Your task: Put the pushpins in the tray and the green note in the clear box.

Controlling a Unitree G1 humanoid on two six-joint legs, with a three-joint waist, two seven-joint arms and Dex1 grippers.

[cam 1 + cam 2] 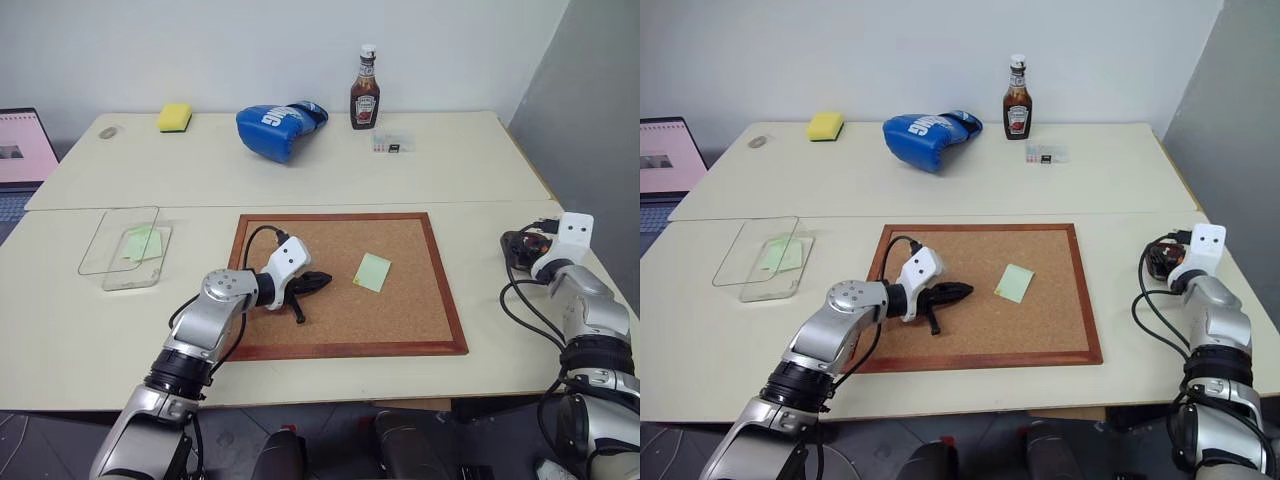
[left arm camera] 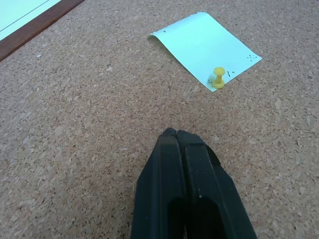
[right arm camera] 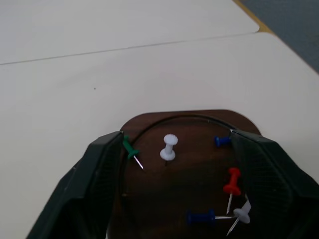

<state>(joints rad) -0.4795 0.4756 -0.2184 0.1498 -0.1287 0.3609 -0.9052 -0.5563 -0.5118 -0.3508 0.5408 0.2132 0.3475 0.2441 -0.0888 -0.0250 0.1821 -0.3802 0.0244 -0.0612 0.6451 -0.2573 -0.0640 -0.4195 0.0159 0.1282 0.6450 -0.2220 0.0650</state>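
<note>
The right gripper [image 3: 169, 199] hangs over the tray [image 3: 184, 124] at the table's right edge, jaws spread wide and holding nothing. In the tray lie several pins — a green pin [image 3: 130, 149] by one finger, plus white, blue and red ones — so that share of the work looks largely done.

One yellow pin [image 2: 218, 78] is left, stuck through a corner of the green note [image 1: 372, 271], which lies on the corkboard [image 1: 440, 300] toward its right side. The left gripper [image 2: 177, 144] rests low over the cork just short of that note, jaws pressed shut and empty.

The clear box [image 1: 135, 262] sits near the table's left edge with one pale green sheet already inside, its lid [image 1: 105, 232] leaning off it. Remaining, as judged: pull the yellow pin, drop it in the tray, and carry the note to the box.

The boxing glove [image 1: 275, 128] at the far edge bears white lettering too small to read; the ketchup bottle's [image 1: 365, 95] label is likewise illegible.
</note>
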